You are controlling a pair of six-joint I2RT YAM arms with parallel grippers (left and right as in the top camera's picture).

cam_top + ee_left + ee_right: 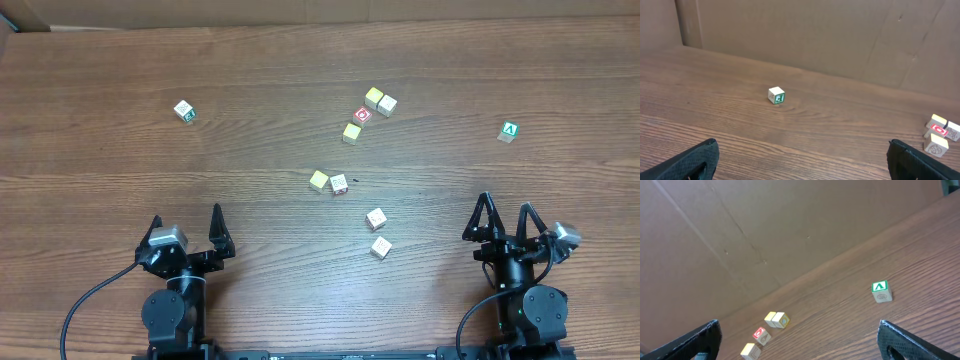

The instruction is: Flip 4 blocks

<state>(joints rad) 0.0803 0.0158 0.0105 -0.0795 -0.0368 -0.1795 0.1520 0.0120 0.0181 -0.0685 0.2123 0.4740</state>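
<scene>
Several tiny pale-wood blocks lie mid-table: a yellow one (pixel 374 97) touching a cream one (pixel 387 105), a yellow one (pixel 351 132), a yellow (pixel 319 180) and cream (pixel 339 184) pair, and two cream ones (pixel 376 219) (pixel 381 246) nearer the front. The right wrist view shows the far pair (pixel 776 319) and one yellow block (pixel 750 351). My left gripper (pixel 186 220) (pixel 803 152) stands open at the front left, nothing between its fingers. At the front right my right gripper (pixel 505 207) (pixel 799 337) is open and empty too. Both are well apart from the blocks.
A cube with a red ring face (pixel 362 115) (pixel 760 334) sits among the far blocks. One green-marked cube (pixel 183 110) (pixel 776 95) lies far left, another (pixel 510 131) (pixel 881 291) far right. A brown cardboard wall (pixel 800 35) backs the table.
</scene>
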